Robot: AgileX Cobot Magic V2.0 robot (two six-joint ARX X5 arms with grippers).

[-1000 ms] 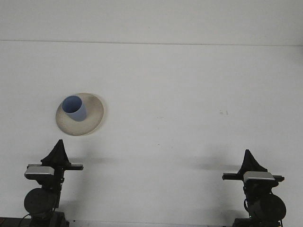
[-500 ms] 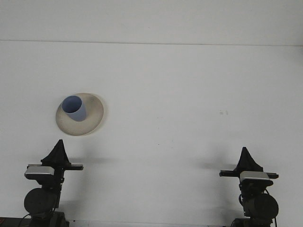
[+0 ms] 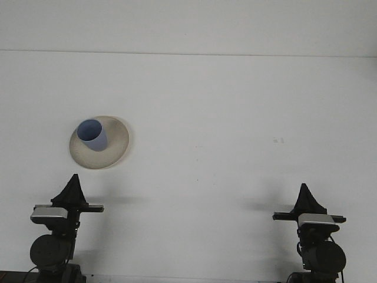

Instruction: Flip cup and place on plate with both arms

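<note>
- Cup (image 3: 92, 135): blue, mouth up, standing on the plate, toward its left-rear part. It looks upright, perhaps slightly tilted toward the camera.
- Plate (image 3: 118, 141): cream, round, on the left half of the table (image 3: 235, 118), forward of the left arm and well apart from the right arm.
- Left gripper (image 3: 72, 190): low at the near edge, empty, nothing between its fingers. The tips read as one dark point, so the fingers appear pressed together.
- Right gripper (image 3: 305, 198): low at the near right edge, empty, well apart from cup and plate. The fingers likewise appear drawn together to a point.
- Step in hand, as a judgement: the cup already sits mouth-up on the plate, so flip and placement look done. Both arms sit parked clear of the work.
- Next move, as a judgement: little is called for beyond keeping the arms away from the plate, as a nudge could topple the cup.
</note>
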